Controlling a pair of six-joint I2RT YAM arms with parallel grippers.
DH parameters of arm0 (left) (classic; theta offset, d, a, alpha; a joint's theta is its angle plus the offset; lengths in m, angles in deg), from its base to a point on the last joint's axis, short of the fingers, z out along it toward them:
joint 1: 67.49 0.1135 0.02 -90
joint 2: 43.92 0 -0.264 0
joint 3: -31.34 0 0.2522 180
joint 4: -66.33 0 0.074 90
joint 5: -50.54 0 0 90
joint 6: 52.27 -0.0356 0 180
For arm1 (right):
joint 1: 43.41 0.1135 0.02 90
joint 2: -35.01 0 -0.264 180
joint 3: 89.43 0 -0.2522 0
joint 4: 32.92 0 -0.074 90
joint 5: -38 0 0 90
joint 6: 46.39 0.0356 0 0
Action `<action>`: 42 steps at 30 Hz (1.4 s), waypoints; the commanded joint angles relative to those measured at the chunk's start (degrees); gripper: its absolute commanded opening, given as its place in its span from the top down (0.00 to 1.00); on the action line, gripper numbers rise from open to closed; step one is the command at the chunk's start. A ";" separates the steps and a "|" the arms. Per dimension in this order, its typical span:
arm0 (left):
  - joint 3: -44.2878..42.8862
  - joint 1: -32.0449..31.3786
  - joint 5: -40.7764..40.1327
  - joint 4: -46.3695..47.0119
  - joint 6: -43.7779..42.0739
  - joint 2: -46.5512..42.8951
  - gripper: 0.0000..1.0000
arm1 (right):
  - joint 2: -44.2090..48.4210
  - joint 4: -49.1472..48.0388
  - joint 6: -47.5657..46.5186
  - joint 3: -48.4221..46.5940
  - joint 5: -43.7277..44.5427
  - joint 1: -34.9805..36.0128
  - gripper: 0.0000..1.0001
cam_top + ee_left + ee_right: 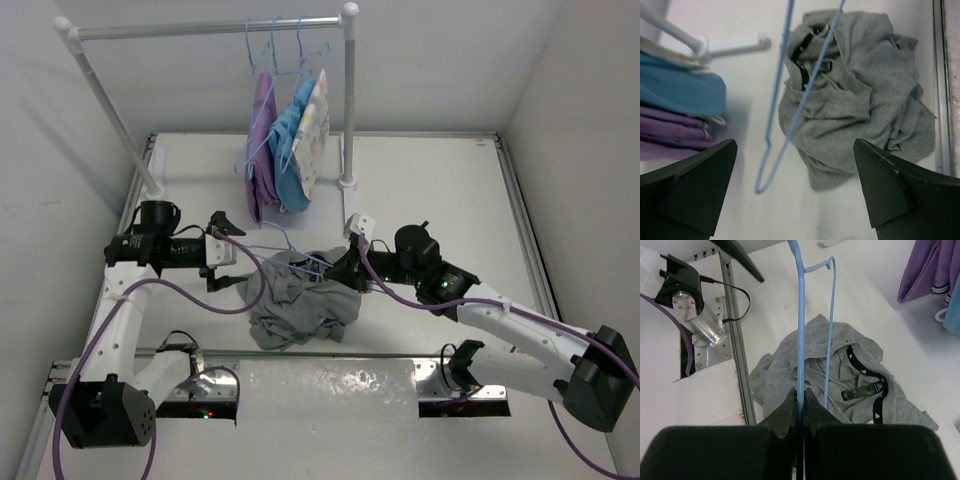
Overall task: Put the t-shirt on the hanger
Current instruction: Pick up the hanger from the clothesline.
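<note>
The grey t-shirt lies crumpled on the white table between the two arms, its black collar band facing up. My right gripper is shut on one wire of the light-blue hanger, holding it just above the shirt. The hanger stretches left toward my left gripper. In the left wrist view the hanger's rounded end hangs over bare table beside the t-shirt. The left gripper is wide open with nothing between its fingers.
A white clothes rack stands at the back, with purple, blue and patterned garments on similar hangers. Their lower ends show in the left wrist view. A metal rail and a white pad run along the near edge.
</note>
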 commanded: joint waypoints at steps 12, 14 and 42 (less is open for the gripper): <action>-2.29 -2.78 8.54 -8.27 -22.08 10.83 0.03 | -0.41 1.89 -1.70 -2.70 -4.67 -0.17 1.00; -2.64 -2.78 9.59 -8.01 -21.03 12.06 0.06 | -0.94 1.45 -1.44 -2.88 -5.99 -0.17 1.00; -2.46 -7.00 6.61 2.46 3.66 11.01 1.00 | -3.31 4.14 -3.72 -3.22 -5.74 -0.08 0.82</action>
